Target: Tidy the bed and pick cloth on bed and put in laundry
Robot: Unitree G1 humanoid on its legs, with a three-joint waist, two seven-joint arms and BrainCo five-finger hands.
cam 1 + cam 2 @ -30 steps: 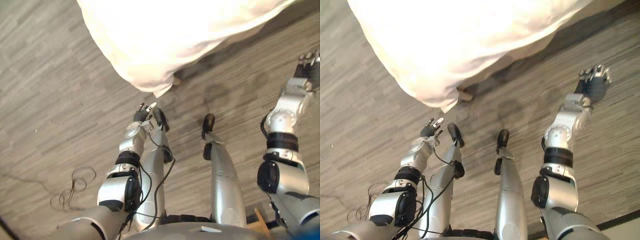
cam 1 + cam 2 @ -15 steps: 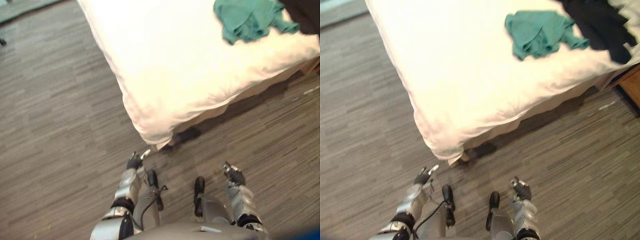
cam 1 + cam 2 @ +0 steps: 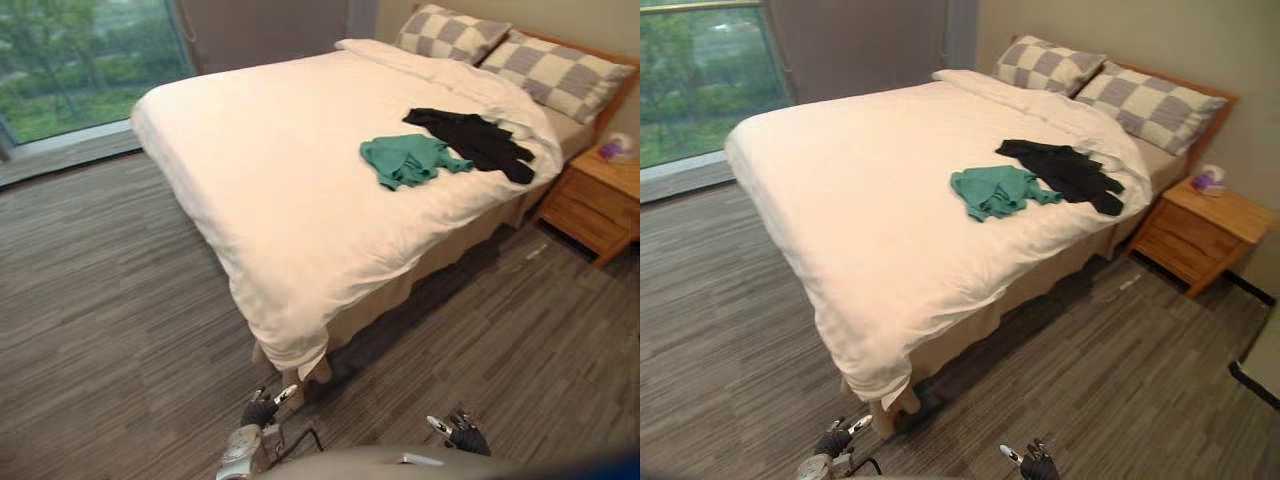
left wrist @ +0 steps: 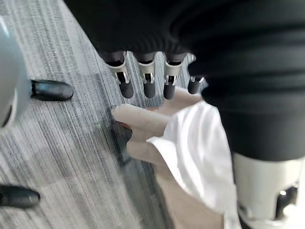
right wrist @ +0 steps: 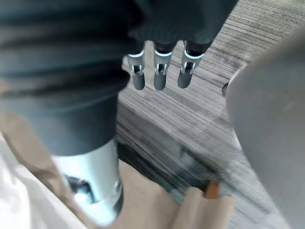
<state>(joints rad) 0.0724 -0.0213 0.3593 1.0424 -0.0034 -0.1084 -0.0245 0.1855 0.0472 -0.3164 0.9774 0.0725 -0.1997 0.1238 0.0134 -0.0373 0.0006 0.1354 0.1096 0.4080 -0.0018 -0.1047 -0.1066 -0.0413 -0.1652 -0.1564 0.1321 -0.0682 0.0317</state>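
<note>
Lying on the white bed (image 3: 280,180), centre right: green cloth (image 3: 408,160) just beside black cloth (image 3: 472,140). Left hand (image 3: 262,408) and right hand (image 3: 462,435) are hanging at the bottom edge, fingers loose, empty.

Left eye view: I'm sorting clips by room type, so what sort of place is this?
Probably a bedroom: a large bed with a white duvet, two checked pillows at its head, and a wooden nightstand beside it.

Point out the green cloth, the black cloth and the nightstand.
green cloth (image 3: 992,190), right eye view, on its bunched middle.
black cloth (image 3: 1065,168), right eye view, on its middle.
nightstand (image 3: 1225,208), right eye view, on its bare top.
</note>
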